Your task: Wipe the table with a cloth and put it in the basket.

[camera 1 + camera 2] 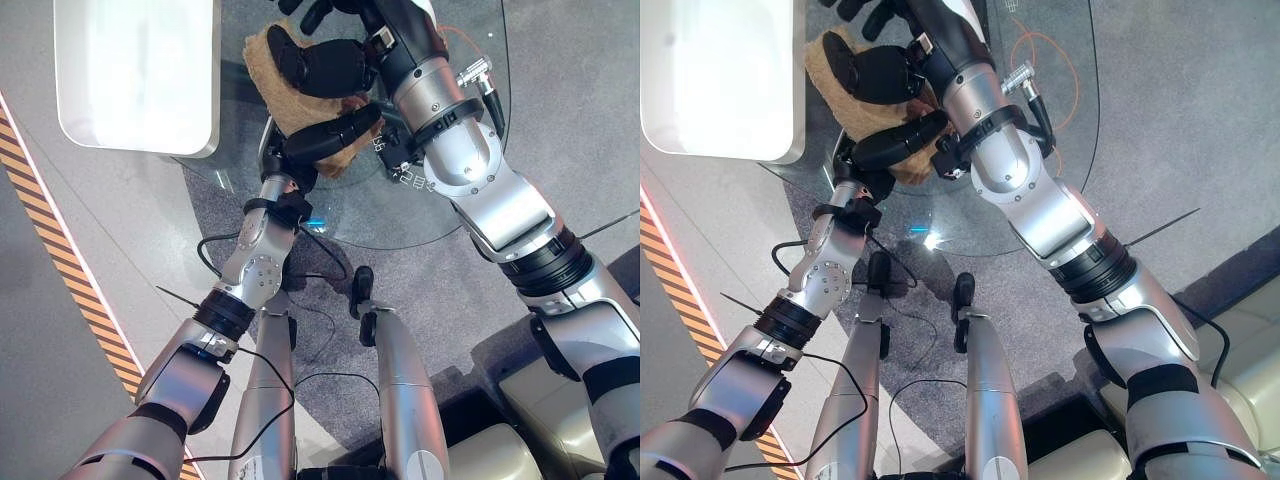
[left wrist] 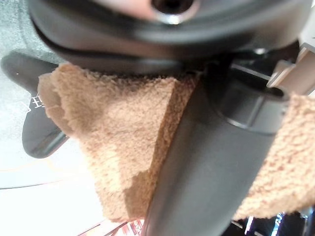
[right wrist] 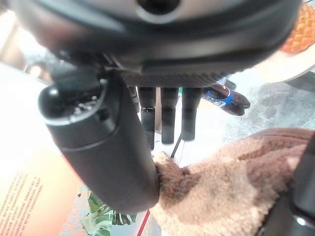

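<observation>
The tan terry cloth [image 1: 322,118] is off the glass surface [image 1: 440,215], bunched between both hands. The left robot hand [image 1: 330,135] has its thumb lying over the cloth, pinching it. The right robot hand [image 1: 330,65] presses on top; its fingers look straight, though this is hard to confirm. Binning seems left to do. The cloth is fluffy, crumpled and limp.

White tray [image 1: 140,75] at left; bottle [image 3: 225,97] lying beyond.
</observation>
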